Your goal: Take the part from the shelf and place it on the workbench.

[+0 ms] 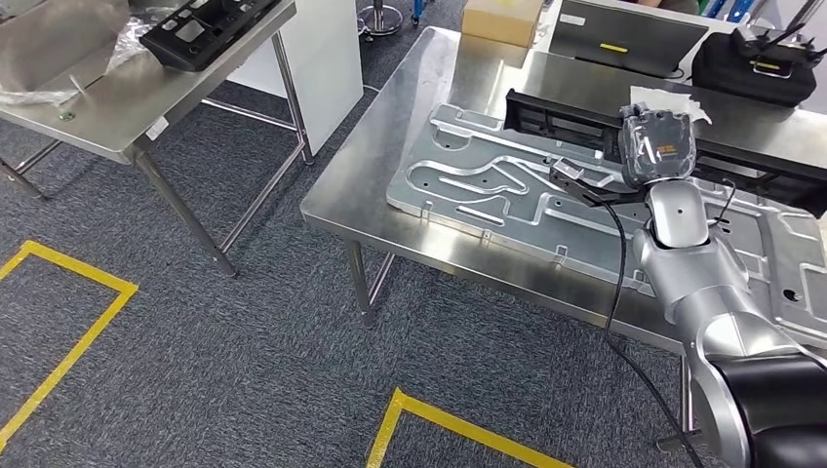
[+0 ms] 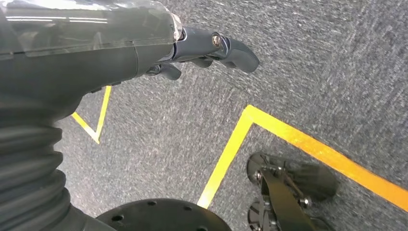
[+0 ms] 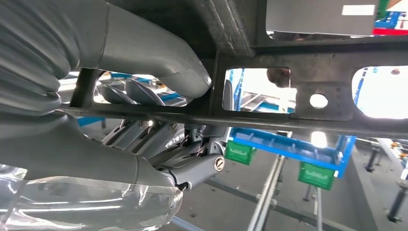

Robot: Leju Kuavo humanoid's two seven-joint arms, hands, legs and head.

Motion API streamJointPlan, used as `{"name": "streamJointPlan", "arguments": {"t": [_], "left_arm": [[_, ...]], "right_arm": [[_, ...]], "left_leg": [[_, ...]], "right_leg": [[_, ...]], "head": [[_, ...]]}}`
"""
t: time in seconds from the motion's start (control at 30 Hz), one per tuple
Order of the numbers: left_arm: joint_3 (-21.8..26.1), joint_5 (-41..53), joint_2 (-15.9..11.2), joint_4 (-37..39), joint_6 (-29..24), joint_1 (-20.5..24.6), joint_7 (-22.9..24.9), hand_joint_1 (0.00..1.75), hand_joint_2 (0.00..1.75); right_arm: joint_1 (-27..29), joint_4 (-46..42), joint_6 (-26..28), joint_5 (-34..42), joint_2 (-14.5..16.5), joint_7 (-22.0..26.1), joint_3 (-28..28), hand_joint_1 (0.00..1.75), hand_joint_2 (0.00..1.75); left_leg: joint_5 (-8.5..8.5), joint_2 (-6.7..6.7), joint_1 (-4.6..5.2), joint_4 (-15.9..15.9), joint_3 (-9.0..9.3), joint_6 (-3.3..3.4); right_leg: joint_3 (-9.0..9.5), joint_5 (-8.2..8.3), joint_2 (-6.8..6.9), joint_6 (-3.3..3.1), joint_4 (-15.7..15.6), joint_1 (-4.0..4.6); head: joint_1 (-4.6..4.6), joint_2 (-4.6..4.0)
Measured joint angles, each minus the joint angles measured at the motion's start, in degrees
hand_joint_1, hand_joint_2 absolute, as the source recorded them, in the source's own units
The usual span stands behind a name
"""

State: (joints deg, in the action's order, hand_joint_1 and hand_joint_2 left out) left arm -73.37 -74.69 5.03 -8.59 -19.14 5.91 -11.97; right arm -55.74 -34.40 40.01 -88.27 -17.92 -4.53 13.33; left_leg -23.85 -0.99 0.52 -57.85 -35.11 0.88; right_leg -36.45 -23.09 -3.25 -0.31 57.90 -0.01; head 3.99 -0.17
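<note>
The part is a long black frame (image 1: 546, 112) with cut-out windows, held up in the air above the steel workbench (image 1: 410, 107). My right hand (image 1: 658, 146) grips it near its middle, wrist wrapped in clear plastic. In the right wrist view the thumb and fingers of the right hand (image 3: 154, 144) close around a bar of the black frame (image 3: 312, 125). My left hand (image 2: 144, 53) hangs over the carpet with its fingers loosely apart, holding nothing.
A silver stamped metal panel covers much of the workbench. At its far edge stand a cardboard box (image 1: 500, 19), a grey case (image 1: 624, 34) and a black bag (image 1: 756, 63). A second steel table (image 1: 107, 97) carries a black tray. Yellow tape (image 1: 68, 341) marks the floor.
</note>
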Motion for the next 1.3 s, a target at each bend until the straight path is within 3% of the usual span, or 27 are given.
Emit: {"name": "streamJointPlan", "arguments": {"t": [0.3, 0.47, 1.3], "left_arm": [[0.37, -0.78, 0.09, 0.00, 0.21, -0.03, -1.05, 0.00, 1.75], [0.43, -0.96, 0.09, 0.00, 0.50, -0.03, -1.04, 0.00, 1.75], [1.49, -1.99, -0.14, 0.00, 1.82, 0.01, -2.04, 0.00, 1.75]], "right_arm": [[2.40, 1.23, -0.01, 11.59, -0.94, 9.49, -4.26, 1.75, 1.75], [5.99, 1.93, -0.01, 13.54, -0.74, 12.29, -6.07, 1.75, 1.75], [13.82, 0.47, 0.54, 10.27, 3.65, 13.25, -8.03, 1.75, 1.75]], "left_leg": [[-0.28, -0.24, 0.02, -0.11, 0.11, 0.48], [-0.30, -0.23, -0.01, -0.11, 0.15, 0.52], [-0.47, -0.15, -0.30, -0.04, 0.96, 0.26]], "right_leg": [[0.38, -0.12, 0.31, 0.28, -0.32, 0.00], [0.42, -0.15, 0.33, 0.41, -0.32, 0.03], [1.10, -0.29, 0.22, 0.27, -0.24, 0.29]], "head": [[0.01, -0.01], [0.01, -0.01], [0.01, -0.01]]}}
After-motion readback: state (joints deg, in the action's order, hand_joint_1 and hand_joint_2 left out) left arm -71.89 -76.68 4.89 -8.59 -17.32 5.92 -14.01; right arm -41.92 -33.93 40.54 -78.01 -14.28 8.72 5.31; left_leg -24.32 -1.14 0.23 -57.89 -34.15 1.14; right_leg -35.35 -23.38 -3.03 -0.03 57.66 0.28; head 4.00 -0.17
